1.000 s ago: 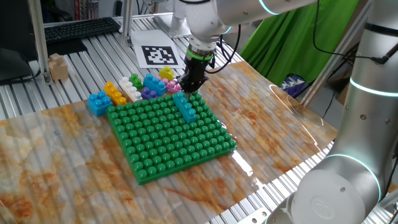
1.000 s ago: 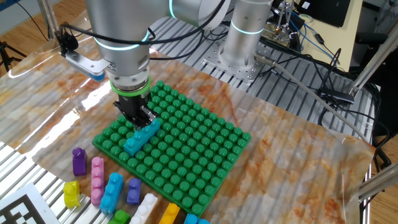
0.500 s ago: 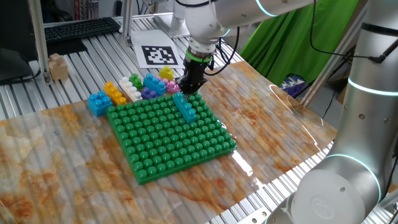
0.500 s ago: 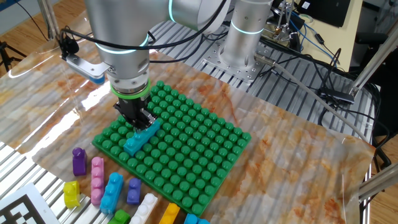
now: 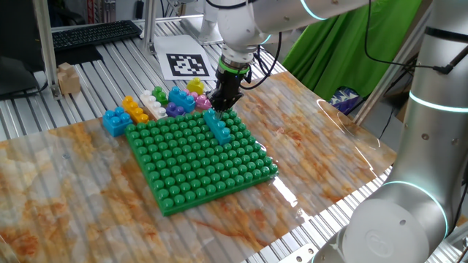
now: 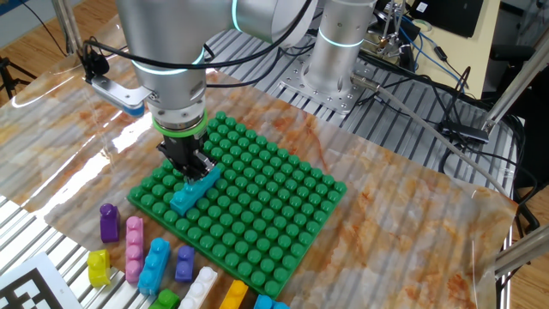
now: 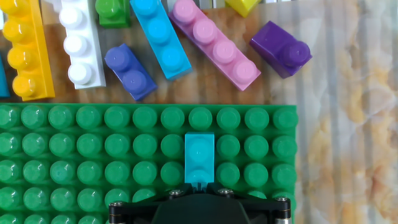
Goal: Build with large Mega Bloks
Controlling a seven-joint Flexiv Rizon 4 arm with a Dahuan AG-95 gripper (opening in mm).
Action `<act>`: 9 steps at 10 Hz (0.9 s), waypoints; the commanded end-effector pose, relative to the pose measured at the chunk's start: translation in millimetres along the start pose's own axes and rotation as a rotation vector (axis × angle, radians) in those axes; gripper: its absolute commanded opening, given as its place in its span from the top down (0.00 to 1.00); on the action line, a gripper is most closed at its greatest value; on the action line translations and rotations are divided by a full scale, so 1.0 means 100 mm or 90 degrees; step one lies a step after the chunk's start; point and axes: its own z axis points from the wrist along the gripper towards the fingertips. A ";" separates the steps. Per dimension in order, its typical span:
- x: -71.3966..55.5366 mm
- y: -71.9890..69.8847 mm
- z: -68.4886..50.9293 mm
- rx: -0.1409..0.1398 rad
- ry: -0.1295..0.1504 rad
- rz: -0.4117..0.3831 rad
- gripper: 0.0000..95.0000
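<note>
Beneath the pressed-together jaws, the teal brick sits on the baseplate.

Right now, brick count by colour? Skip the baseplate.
Blue bricks: 2
Yellow bricks: 2
Purple bricks: 2
White brick: 1
Green brick: 1
Pink brick: 1
Teal brick, on the baseplate: 1
Total: 10

Glossy plastic teal brick sits on a shiny studded green plastic baseplate; beneath, a glossy marbled tabletop over ribbed metal.
</note>
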 end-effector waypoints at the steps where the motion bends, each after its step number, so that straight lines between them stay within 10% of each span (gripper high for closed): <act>1: 0.00 0.01 0.07 0.000 -0.008 0.000 1.00; 9: -0.01 0.01 0.16 0.002 -0.011 0.006 1.00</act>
